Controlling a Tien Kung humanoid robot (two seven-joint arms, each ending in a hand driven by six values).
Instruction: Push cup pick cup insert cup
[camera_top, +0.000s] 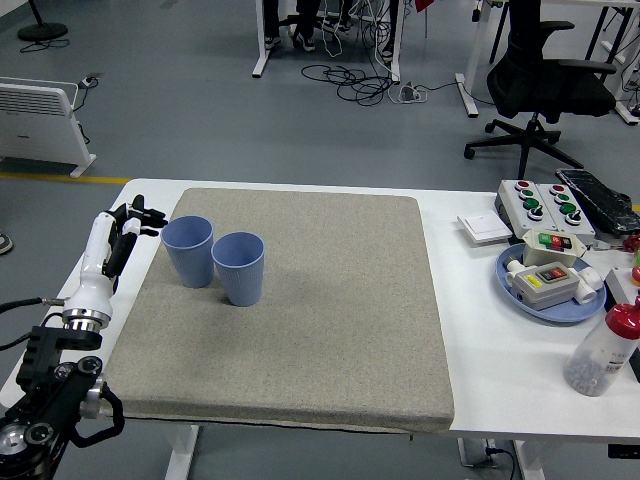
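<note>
left hand (128, 222) hangs over the white table (300, 185) at the left edge of the grey mat (330, 320), its black fingers (148, 215) loosely spread and holding nothing. it sits just to the left of the left cup (188, 250) and is clear of it, with a small gap between the fingertips and the cup's rim. the white forearm (92, 275) runs down and to the left from the hand to the black arm at the picture's lower left corner.

two blue cups stand upright on the mat's left part, mouths open upward. the right cup (239, 267) stands just beside the left cup, a little nearer the table's near edge; whether their walls touch cannot be told.

on the table's right side, well apart from the cups, lies a blue plate (512, 284) carrying button boxes. behind it stands a white control box (545, 205) with red and green buttons, and a bottle with a red cap (604, 350) stands near the right edge.
</note>
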